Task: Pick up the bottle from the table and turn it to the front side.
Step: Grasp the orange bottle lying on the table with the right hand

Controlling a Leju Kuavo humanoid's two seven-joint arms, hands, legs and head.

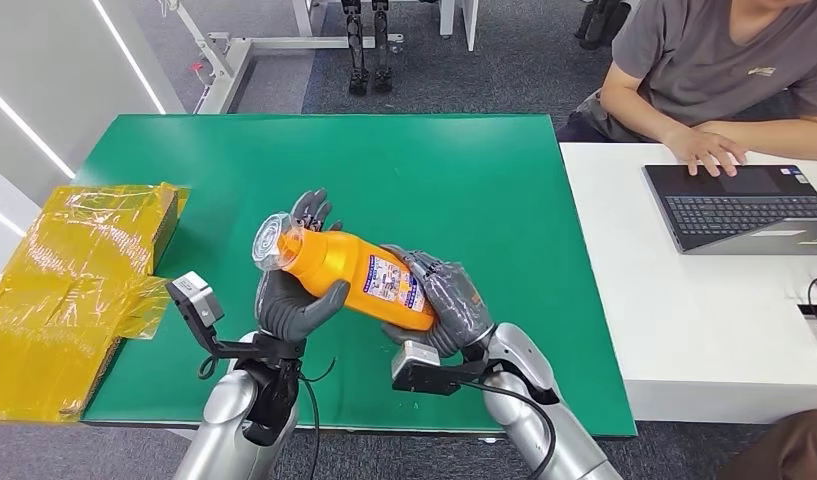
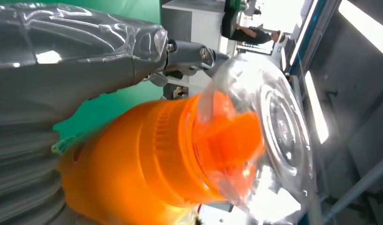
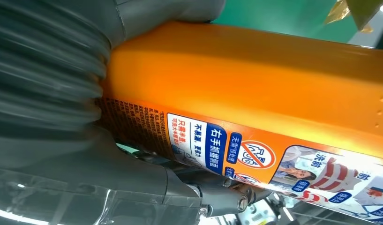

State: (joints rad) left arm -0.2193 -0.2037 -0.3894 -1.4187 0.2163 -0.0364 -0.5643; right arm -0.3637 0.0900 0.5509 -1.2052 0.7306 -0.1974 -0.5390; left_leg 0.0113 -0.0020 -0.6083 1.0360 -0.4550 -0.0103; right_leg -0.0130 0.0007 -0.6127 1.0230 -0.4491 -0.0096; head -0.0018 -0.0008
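An orange bottle (image 1: 354,275) with a clear plastic cap (image 1: 270,244) is held above the green table (image 1: 464,180), lying on its side with its cap toward the left. My left hand (image 1: 296,285) is open around it near the neck, thumb across the front. My right hand (image 1: 446,302) holds its base end. The printed label (image 1: 396,281) faces up toward the head view. Close up, the orange bottle (image 2: 147,164) and clear cap (image 2: 274,126) sit beside my left hand (image 2: 63,75). The label (image 3: 274,159) runs along the bottle (image 3: 255,75) against my right hand (image 3: 48,93).
A yellow plastic-wrapped package (image 1: 69,290) lies at the table's left edge. A white table (image 1: 684,300) on the right carries a laptop (image 1: 744,205), with a person (image 1: 714,70) seated at it. Black stand legs (image 1: 369,50) are on the floor beyond.
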